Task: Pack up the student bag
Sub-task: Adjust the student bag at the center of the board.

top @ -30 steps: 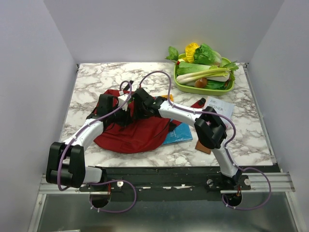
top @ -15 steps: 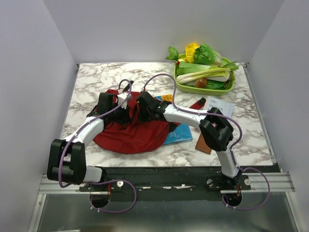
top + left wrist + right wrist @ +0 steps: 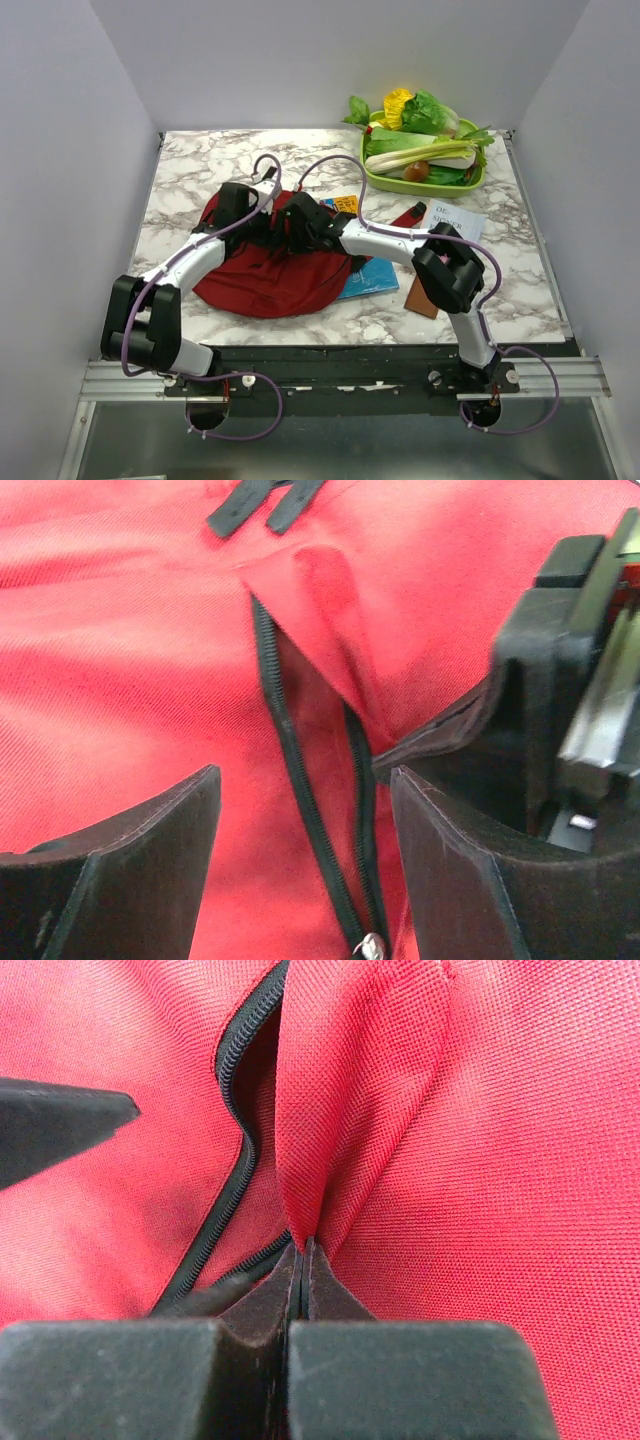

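My 2 arms, white and black
My left arm [image 3: 190, 265] and right arm [image 3: 385, 240] wear white shells, black joints and looping purple cables [image 3: 340, 157]; my fingers [image 3: 130, 870] are flat, matte black.

I see the bag [image 3: 270, 275] as matt red woven cloth, coarse-grained up close. Its zip [image 3: 290, 770] has black plastic-looking teeth and a small shiny metal pull [image 3: 372, 945]. The surface [image 3: 200, 160] looks smooth and marble-patterned, the tray [image 3: 430, 190] green plastic.

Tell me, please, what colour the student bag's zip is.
The zip on the student bag is black; the left wrist view shows it best.
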Controlling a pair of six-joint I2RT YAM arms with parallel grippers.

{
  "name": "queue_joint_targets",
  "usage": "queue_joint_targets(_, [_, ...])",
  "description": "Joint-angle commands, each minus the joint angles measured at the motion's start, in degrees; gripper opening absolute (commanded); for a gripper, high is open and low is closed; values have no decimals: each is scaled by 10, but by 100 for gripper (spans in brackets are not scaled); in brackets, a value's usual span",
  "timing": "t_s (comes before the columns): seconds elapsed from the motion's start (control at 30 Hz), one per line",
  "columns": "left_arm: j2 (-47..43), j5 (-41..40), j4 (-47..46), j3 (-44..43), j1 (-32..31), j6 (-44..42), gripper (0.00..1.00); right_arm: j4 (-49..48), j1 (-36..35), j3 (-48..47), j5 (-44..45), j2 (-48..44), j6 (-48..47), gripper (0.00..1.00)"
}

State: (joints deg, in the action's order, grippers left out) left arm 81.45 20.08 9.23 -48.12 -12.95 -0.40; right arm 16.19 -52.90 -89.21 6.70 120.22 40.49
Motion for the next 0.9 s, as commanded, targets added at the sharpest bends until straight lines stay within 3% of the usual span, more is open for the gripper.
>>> queue_joint_targets(0.0, [1, -108, -48, 24, -51, -8, 77, 19, -5, 18, -5, -7, -5, 1])
queue_joint_targets(0.27, [57, -273, -89, 28, -63, -22, 76, 5, -4, 42, -4, -26, -1, 1])
queue_joint_targets(0.43, [72, -269, -90, 35, -63, -33, 73, -5, 2, 56, -7, -36, 6, 1])
queue_joint_targets(0.57, [105, -264, -90, 29, -62, -37, 65, -9, 5, 63, -16, -39, 14, 1])
queue_joint_targets(0.67, [128, -252, -87, 17, -62, -37, 54, -12, 6, 68, -16, -41, 14, 1])
queue_joint_targets(0.8, [122, -224, -75, 8, -61, -37, 23, -12, 8, 73, -15, -43, 15, 1])
queue_joint_targets(0.87, [106, -215, -63, 0, -60, -38, 14, -12, 9, 73, -15, -42, 15, 1])
